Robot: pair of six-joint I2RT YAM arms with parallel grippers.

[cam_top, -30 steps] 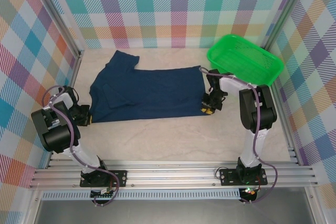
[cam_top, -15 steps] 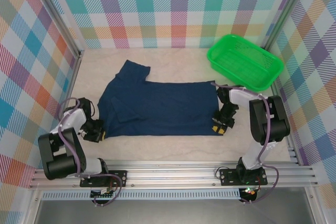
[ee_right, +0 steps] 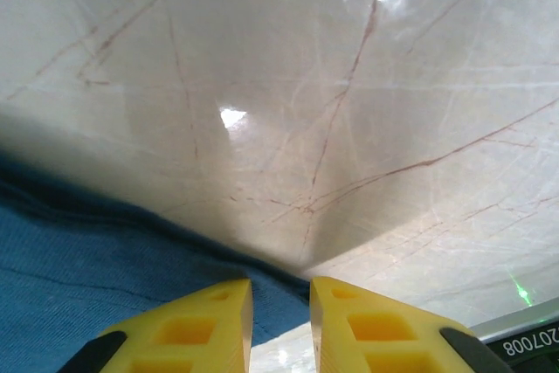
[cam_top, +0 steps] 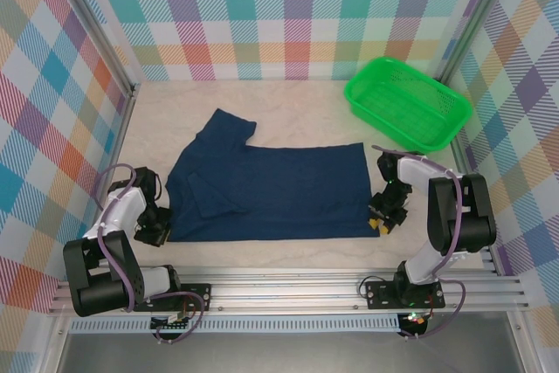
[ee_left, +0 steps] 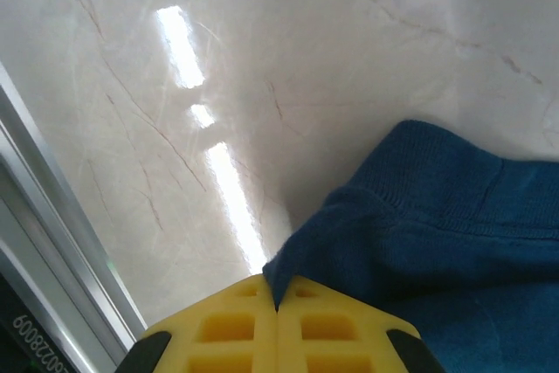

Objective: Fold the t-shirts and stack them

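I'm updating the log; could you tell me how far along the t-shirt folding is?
Done: the navy t-shirt lies on the table with its near side folded in. In hand: the left gripper pinches its near-left corner; the right gripper sits slightly open at the near-right corner. Left: the rest of the folding and the stacking.

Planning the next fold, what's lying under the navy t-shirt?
The t-shirt lies flat on the pale marble table, with no bulge showing. Whatever is beneath it, and its downward face, is covered by the cloth.
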